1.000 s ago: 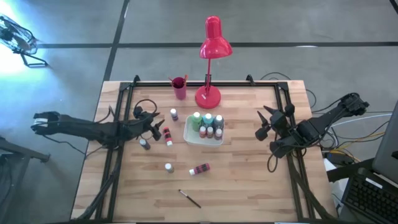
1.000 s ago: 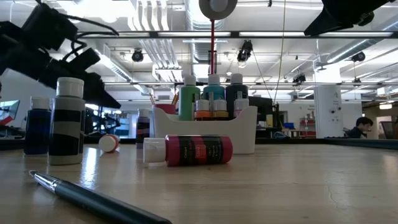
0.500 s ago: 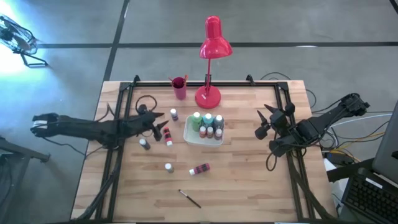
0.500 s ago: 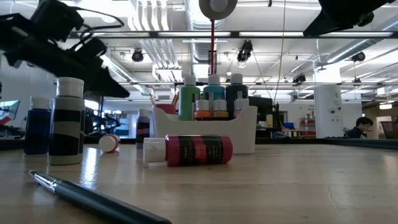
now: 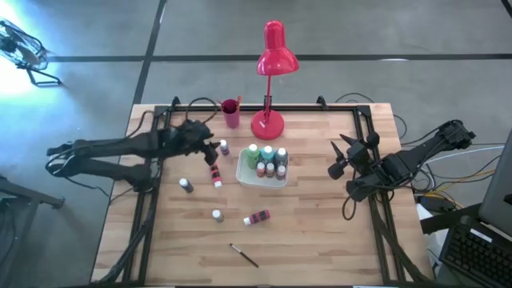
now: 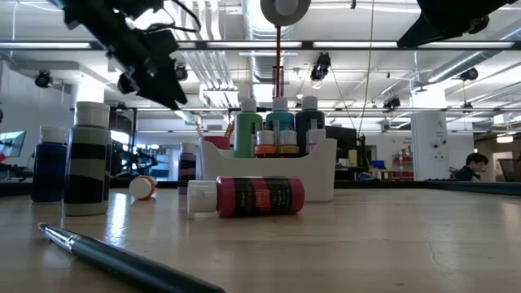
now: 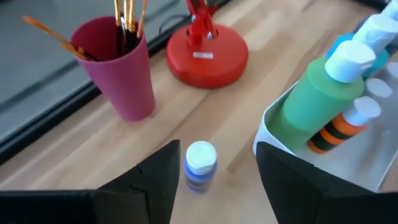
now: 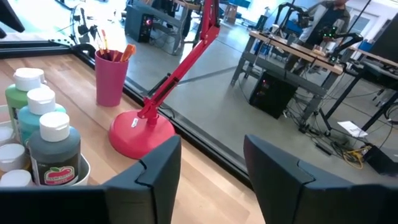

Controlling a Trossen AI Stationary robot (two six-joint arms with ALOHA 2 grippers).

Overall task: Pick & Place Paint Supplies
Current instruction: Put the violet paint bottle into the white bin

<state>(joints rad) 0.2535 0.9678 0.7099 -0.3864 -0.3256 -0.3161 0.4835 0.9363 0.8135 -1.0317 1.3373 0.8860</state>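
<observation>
Loose paint bottles dot the wooden table: a small blue one with a white cap (image 5: 224, 147) (image 7: 200, 165) stands upright, a red one (image 5: 214, 174) lies on its side, two small ones (image 5: 186, 185) (image 5: 217, 215) stand, and a maroon one (image 5: 258, 217) (image 6: 252, 196) lies flat. A thin brush (image 5: 244, 255) lies near the front edge. My left gripper (image 5: 210, 146) (image 7: 214, 186) hovers open above the table, just left of the blue bottle, touching nothing. My right gripper (image 5: 336, 160) (image 8: 211, 174) hangs open and empty at the right side.
A white tray (image 5: 242, 171) holds several upright bottles in the middle. A red cup (image 5: 230, 113) with brushes and a red desk lamp (image 5: 268, 124) stand at the far edge. Black frame rails run along both table sides.
My left gripper has risen well off the table and swung toward the far edge, away from the lying red bottle toward the small blue bottle and the cup, staying open. No bottle has moved.
</observation>
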